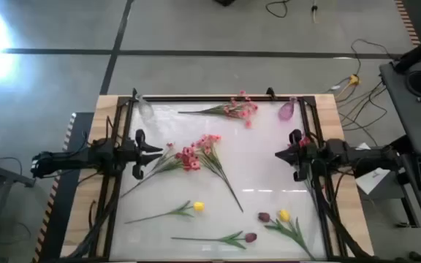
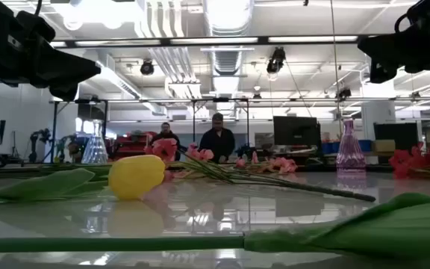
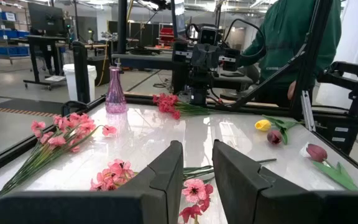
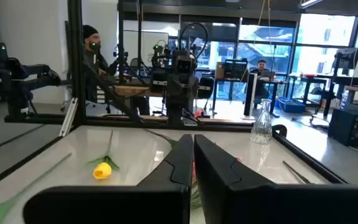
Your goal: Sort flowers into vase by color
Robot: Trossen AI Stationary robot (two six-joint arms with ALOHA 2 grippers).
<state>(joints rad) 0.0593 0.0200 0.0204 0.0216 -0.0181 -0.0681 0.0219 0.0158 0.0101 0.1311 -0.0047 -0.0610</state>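
My left gripper [image 1: 158,151] [image 3: 197,177] is open and hovers over the table's left side, just left of the stems of a pink and red blossom cluster [image 1: 194,153] [image 3: 194,190]. My right gripper [image 1: 280,154] [image 4: 193,165] is shut and hovers over the right side. Another pink spray [image 1: 236,109] lies by the far edge. A red spray [image 3: 166,102] lies under the right arm. Yellow tulip buds [image 1: 198,207] [image 1: 284,215] and maroon buds [image 1: 264,217] [image 1: 251,237] lie flat near the near edge. All the flowers lie on their sides.
A clear vase [image 1: 145,108] stands at the far left corner and a pink vase [image 1: 287,109] at the far right corner. A black frame [image 1: 218,97] runs round the white table top. People show in the room beyond the table.
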